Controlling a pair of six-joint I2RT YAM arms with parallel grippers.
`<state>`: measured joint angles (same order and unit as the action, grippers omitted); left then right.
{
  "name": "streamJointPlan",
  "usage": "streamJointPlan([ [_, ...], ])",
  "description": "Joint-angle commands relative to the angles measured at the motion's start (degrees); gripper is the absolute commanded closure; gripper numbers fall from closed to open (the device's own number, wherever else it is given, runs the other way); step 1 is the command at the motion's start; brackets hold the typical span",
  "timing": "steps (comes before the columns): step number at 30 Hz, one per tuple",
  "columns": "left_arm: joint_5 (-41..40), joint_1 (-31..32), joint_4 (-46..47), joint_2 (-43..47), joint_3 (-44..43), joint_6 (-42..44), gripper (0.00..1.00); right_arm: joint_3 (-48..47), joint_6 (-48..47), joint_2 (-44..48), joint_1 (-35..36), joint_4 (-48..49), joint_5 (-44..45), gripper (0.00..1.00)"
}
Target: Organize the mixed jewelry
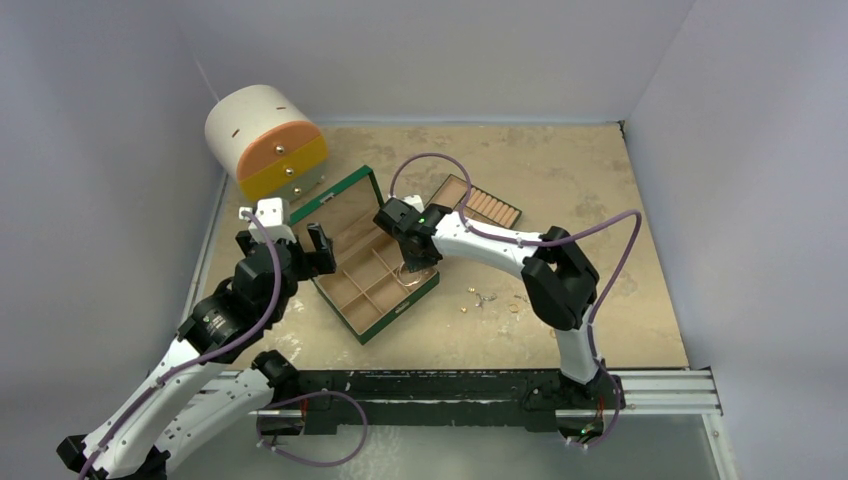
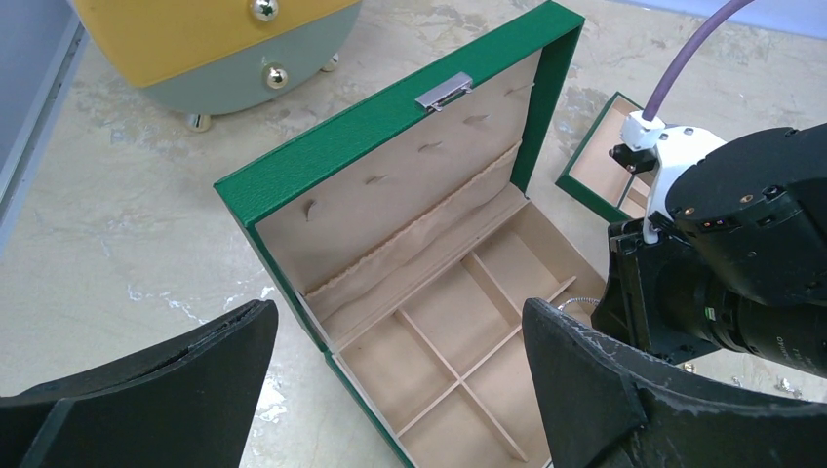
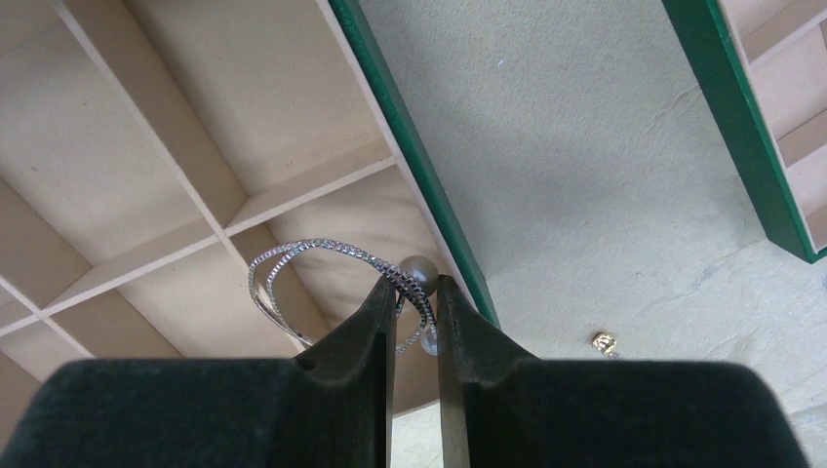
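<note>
Thin silvery beaded hoop (image 3: 332, 244), pearl-tipped: pinched at the pearl by right gripper (image 3: 417, 292); loop extends toward ten o'clock, over tan compartment of green box (image 3: 410, 146). Left gripper (image 2: 397, 312): spread wide, empty, farther off.

Left arm (image 1: 165, 375) and right arm (image 1: 485, 240): white links, black joints, purple cables (image 1: 432, 155) looping alongside; matte black jaws, scuffed edges.

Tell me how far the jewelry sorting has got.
Done: nothing that shows; the green box has only bare compartments in view. In hand: the right gripper pinches a silvery hoop over a compartment by the box's wall. The left gripper hangs open beside the box, holding nothing. Left: several small pieces lie loose on the table right of the box.
</note>
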<state>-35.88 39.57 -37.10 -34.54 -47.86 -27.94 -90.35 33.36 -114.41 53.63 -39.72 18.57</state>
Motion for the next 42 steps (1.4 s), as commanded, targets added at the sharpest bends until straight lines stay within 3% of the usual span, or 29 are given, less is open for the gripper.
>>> streamJointPlan([
  [1, -1.0, 0.2, 1.3, 0.1, -0.8, -0.5, 0.03, -1.0, 0.2, 0.8, 0.1, -0.7, 2.7, 1.00],
  [30, -0.7, 0.2, 1.3, -0.8, -0.8, -0.5, 0.03, 1.0, 6.8, 3.6, 0.1, -3.7, 10.8, 1.00],
  [42, -0.5, 0.2, 1.3, -1.0, -0.7, -0.5, 0.03, 1.0, 8.5, 3.7, 0.1, -4.1, 13.2, 0.75],
])
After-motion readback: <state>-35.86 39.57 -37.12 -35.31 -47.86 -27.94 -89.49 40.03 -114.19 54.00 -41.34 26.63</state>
